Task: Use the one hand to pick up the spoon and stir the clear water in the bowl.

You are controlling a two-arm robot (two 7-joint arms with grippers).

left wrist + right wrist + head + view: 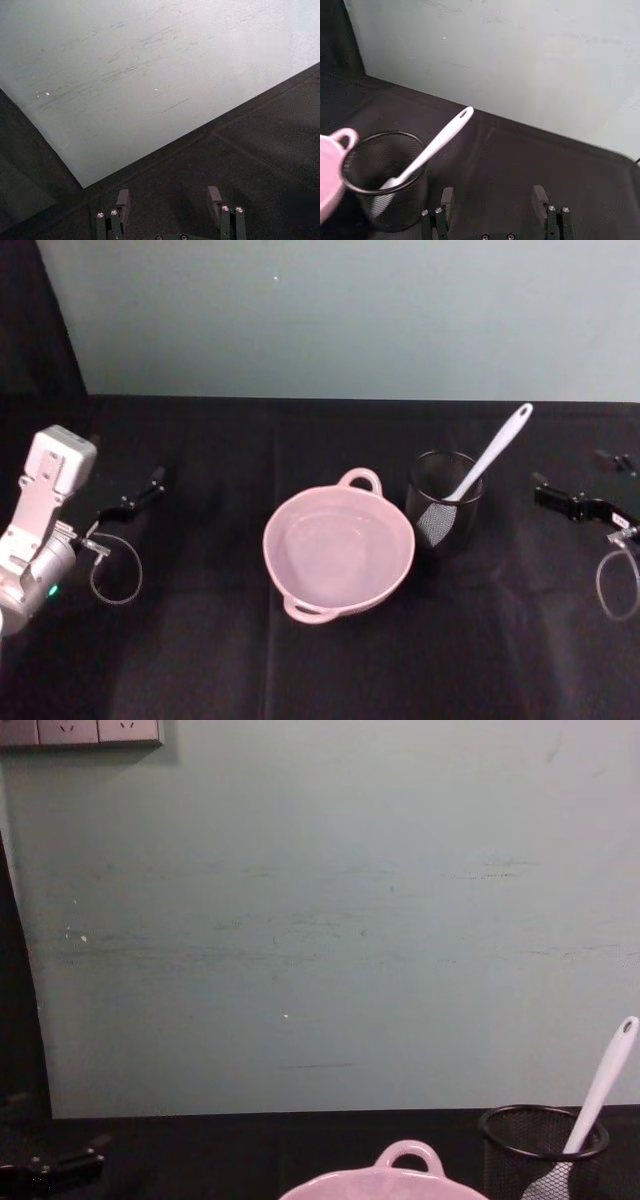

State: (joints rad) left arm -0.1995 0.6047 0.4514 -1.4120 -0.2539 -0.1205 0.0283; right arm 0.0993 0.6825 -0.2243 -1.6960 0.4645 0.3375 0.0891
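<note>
On the black worktop point(330, 670), counted: one bowl point(338, 552), one spoon point(487, 461), one black mesh cup point(445, 502), two grippers. Bowl is pale pink, sits mid-worktop, with a loop handle at its far rim and another at its near rim. Mesh cup stands just beside the bowl on the robot's right, near but apart from it. Spoon stands in the cup, head down inside the mesh, handle tilted up and away toward the right, handle end with its small hole well above the cup rim. Right gripper point(572, 502) lies low at the right edge of the worktop; in the right wrist view its fingers point(447, 198) stand apart with nothing between them, and the spoon point(432, 148) and cup point(385, 175) sit ahead of the fingertips and off to one side, well clear of them; the bowl's handle point(342, 137) shows beyond the cup. Left gripper point(130, 502) rests at the left edge, well apart from bowl and cup; left wrist view shows its fingers point(122, 200) apart, empty, facing bare worktop and the pale wall point(150, 65).
</note>
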